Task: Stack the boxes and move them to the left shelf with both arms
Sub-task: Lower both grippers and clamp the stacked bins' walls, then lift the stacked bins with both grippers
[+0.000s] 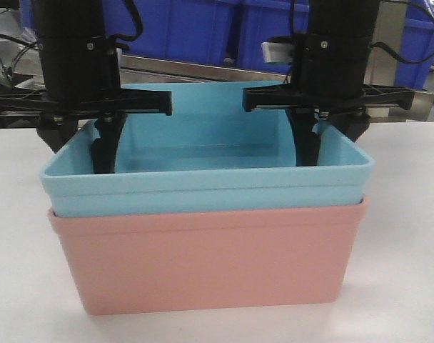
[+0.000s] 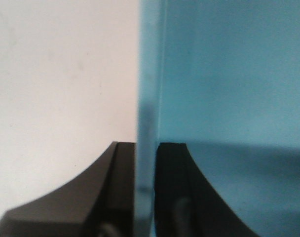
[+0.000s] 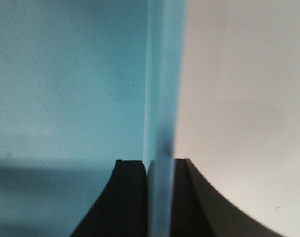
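Observation:
The light turquoise box [image 1: 203, 182] sits nested inside the salmon pink box [image 1: 203, 261] on the white table. My left gripper [image 1: 85, 153] is shut on the turquoise box's left wall, one finger inside and one outside; the wall [image 2: 146, 113] runs between its black fingers [image 2: 172, 192]. My right gripper [image 1: 331, 139] is shut on the right wall in the same way; that wall [image 3: 162, 123] shows clamped between its fingers [image 3: 128, 197]. The left shelf is out of view.
Dark blue ribbed storage bins [image 1: 203, 28] stand behind on a steel frame [image 1: 203, 71]. White table [image 1: 402, 236] surface lies to both sides of the stacked boxes.

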You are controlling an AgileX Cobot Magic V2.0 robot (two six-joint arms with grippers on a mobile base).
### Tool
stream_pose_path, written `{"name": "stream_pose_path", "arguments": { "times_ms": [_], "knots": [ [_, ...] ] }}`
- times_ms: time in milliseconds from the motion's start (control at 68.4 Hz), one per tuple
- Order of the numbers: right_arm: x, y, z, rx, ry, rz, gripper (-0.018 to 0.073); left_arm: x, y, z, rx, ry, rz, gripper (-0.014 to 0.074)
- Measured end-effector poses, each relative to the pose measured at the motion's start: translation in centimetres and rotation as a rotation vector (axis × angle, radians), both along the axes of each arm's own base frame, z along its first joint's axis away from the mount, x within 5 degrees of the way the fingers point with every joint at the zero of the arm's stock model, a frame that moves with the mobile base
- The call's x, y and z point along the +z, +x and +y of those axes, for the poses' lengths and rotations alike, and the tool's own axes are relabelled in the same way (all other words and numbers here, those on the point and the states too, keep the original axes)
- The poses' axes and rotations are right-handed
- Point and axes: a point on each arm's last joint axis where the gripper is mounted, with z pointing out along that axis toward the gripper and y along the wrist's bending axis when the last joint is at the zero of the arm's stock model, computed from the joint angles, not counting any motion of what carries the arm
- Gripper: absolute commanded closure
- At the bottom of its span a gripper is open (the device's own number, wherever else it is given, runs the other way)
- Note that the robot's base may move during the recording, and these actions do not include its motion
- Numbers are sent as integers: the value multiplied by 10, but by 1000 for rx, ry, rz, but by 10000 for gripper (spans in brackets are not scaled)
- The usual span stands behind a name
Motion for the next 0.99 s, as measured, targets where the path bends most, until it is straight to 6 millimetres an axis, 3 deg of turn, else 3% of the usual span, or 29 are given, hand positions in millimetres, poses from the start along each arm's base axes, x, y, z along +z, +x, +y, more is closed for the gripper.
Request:
{"name": "stream_pose_path", "arguments": {
  "times_ms": [716, 833, 994],
  "knots": [
    [1, -2, -1, -68, -1, 24, 503, 0, -3, -1, 7, -8, 32, 608],
    [10, -5, -3, -81, 9, 11, 503, 4, -5, 0, 9, -17, 32, 608],
    [31, -15, -7, -103, 22, -3, 503, 25, -12, 3, 10, -47, -1, 608]
  ]
}}
